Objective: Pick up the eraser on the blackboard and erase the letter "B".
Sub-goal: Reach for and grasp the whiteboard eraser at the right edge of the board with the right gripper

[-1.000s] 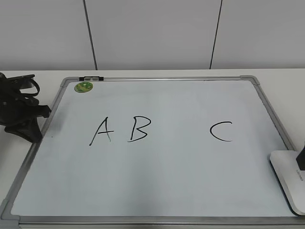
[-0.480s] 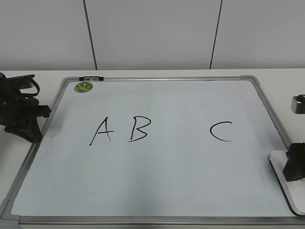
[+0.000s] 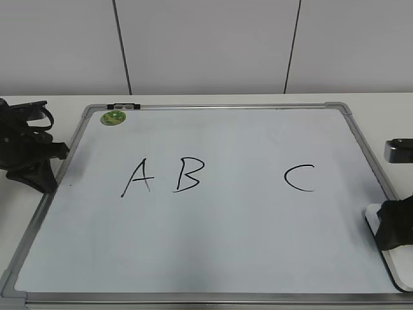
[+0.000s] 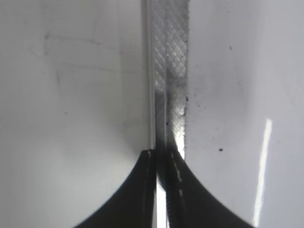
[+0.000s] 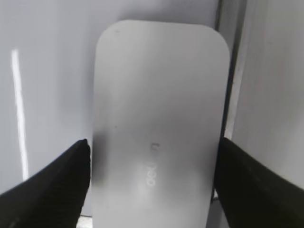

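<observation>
The blackboard (image 3: 245, 219) lies flat on the table with the letter "B" (image 3: 188, 174) left of its middle. The eraser (image 3: 400, 270) lies at the board's right edge, near the front corner, partly hidden by my right gripper (image 3: 392, 231). In the right wrist view the eraser (image 5: 159, 104) lies between the right gripper's (image 5: 153, 159) open fingers, which flank its two long sides. My left gripper (image 3: 53, 161) rests at the board's left edge. In the left wrist view the left gripper (image 4: 164, 154) is shut and empty over the board's metal frame (image 4: 171, 71).
A black letter "A" (image 3: 137, 178) stands just left of the B and a letter "C" (image 3: 300, 177) at the right. A small round green magnet (image 3: 113, 117) sits at the board's far left corner. A wall rises behind the table.
My right gripper has come further into view and moved down and left over the eraser, covering more of it. The left arm and the letters have not changed.
</observation>
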Available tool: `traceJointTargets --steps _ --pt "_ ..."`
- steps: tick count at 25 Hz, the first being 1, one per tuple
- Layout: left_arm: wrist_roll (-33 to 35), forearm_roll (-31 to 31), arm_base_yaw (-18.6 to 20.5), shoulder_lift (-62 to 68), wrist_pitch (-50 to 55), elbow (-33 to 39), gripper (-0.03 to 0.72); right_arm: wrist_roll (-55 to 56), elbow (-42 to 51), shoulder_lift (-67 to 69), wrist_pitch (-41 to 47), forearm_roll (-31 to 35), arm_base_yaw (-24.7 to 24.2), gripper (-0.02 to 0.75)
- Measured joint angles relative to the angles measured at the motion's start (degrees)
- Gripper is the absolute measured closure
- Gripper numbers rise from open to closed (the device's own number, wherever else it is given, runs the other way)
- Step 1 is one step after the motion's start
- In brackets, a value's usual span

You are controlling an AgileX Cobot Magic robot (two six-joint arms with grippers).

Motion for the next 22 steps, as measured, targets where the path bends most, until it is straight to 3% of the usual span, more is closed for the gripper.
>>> traceJointTargets --steps 12,22 --pt "0.0 0.0 0.0 0.0 0.0 0.0 0.678 0.0 -0.13 1.91 -0.69 0.37 0.0 0.192" --pt "0.0 0.0 0.0 0.0 0.0 0.0 0.678 0.0 -0.26 1.77 -0.5 0.37 0.0 0.193"
